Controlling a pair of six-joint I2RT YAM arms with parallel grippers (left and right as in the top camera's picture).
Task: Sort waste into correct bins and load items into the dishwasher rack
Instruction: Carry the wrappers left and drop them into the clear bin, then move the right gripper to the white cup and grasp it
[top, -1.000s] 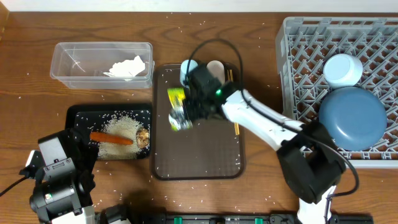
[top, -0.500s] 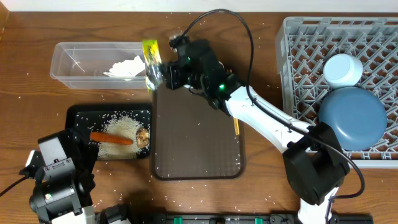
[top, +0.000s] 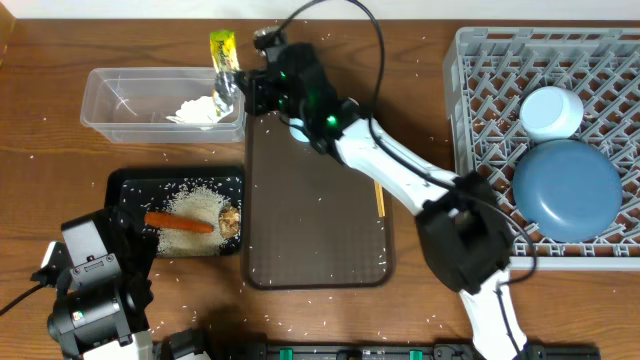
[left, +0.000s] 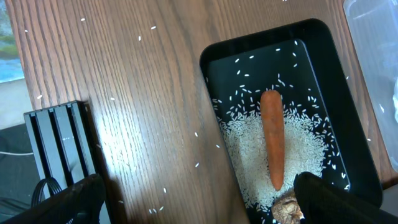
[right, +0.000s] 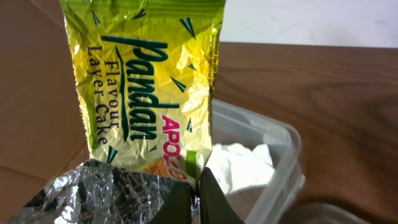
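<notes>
While the right jaws pinch the yellow-green and silver snack wrappers (right: 149, 87) by their lower edge, the wrappers stand over the clear tub (top: 110, 75), at the end nearest the brown tray (top: 320, 230). Crumpled tissue (top: 205, 108) lies inside the tub. Left jaws spread wide, high over desk (left: 143, 93) beside black tray (left: 214, 62) holding carrot (left: 272, 137) and rice (left: 249, 155).

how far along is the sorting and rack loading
Done: carrot and rice in the black tray, tissue in the clear tub, blue plate and pale-blue bowl in the rack. In hand: right gripper holds the wrappers over the tub. To do: chopsticks on the brown tray.
</notes>
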